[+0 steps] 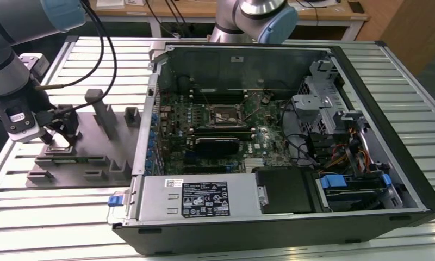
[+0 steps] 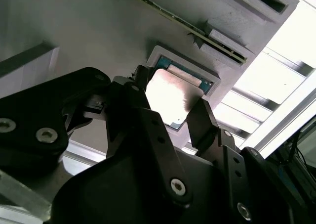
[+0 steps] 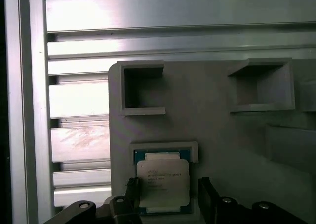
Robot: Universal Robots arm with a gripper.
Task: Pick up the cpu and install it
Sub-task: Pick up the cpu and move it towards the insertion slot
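The cpu is a flat square chip with a silvery top plate and a green rim. It lies in its square nest on the grey fixture tray, on the exterior view's left. My gripper is lowered over it. In both wrist views the two black fingers stand on opposite sides of the cpu, and a narrow gap shows at one side. The gripper is open and the chip lies flat in the nest. The black-framed socket sits in the middle of the motherboard.
An open computer case lies on the slatted metal table, to the exterior view's right of the tray. Upright grey posts stand on the tray near my gripper. Empty square pockets lie beyond the cpu nest.
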